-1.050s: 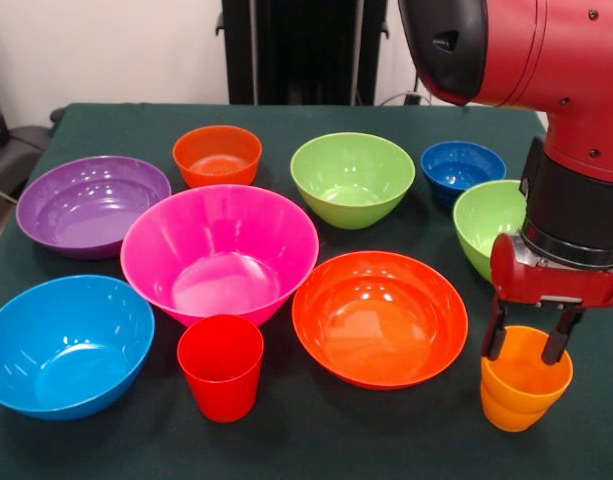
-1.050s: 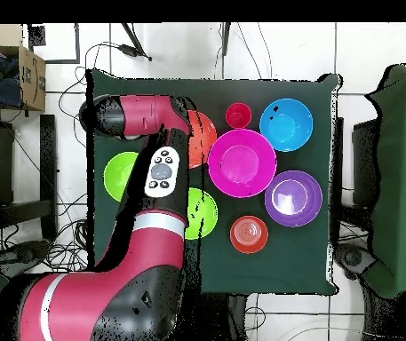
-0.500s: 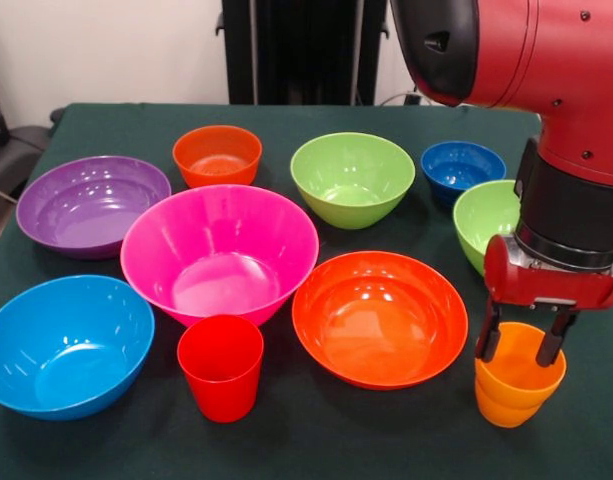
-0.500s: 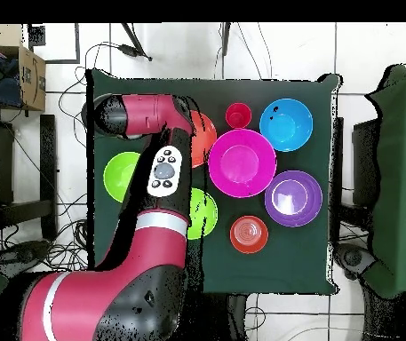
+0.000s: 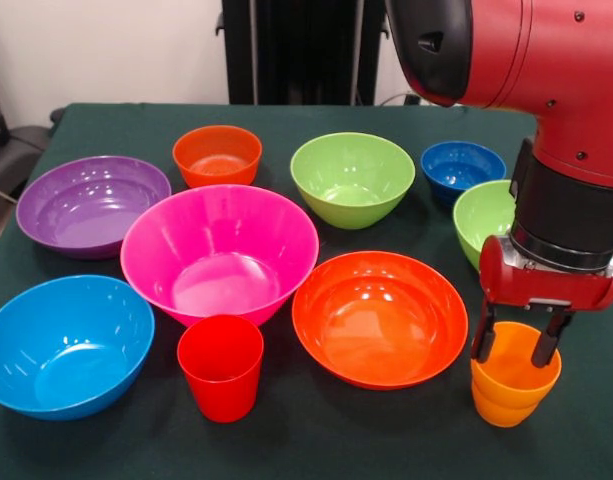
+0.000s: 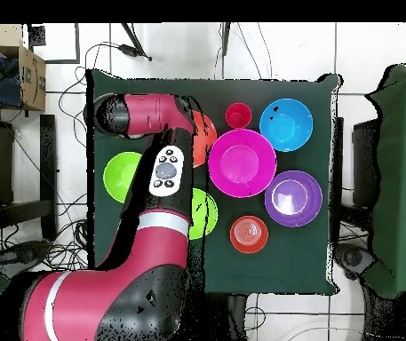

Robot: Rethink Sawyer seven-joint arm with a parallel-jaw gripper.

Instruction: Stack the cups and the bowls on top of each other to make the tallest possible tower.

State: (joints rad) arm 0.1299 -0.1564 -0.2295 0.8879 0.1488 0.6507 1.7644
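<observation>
My gripper (image 5: 514, 343) is at the front right of the table, open at the rim of the orange cup (image 5: 510, 388), which stands upright below it. The red cup (image 5: 221, 367) stands alone near the front edge, between the light blue bowl (image 5: 64, 343) and the large orange-red bowl (image 5: 379, 316). Behind them stand the pink bowl (image 5: 219, 250), the purple bowl (image 5: 91, 203), the small orange-red bowl (image 5: 217, 154), two lime green bowls (image 5: 352, 177) (image 5: 486, 220) and the small blue bowl (image 5: 462, 167). In the overhead view my arm (image 6: 166, 169) hides the gripper and the orange cup. No tower shows.
All the bowls sit open side up, close together on the dark green table (image 5: 316, 440). A bare strip runs along the front edge between the red cup and the orange cup. Other green-covered tables flank the table in the overhead view.
My gripper has shifted a little to the left in the front view, and the orange cup has moved with it. The bowls and the red cup have stayed put.
</observation>
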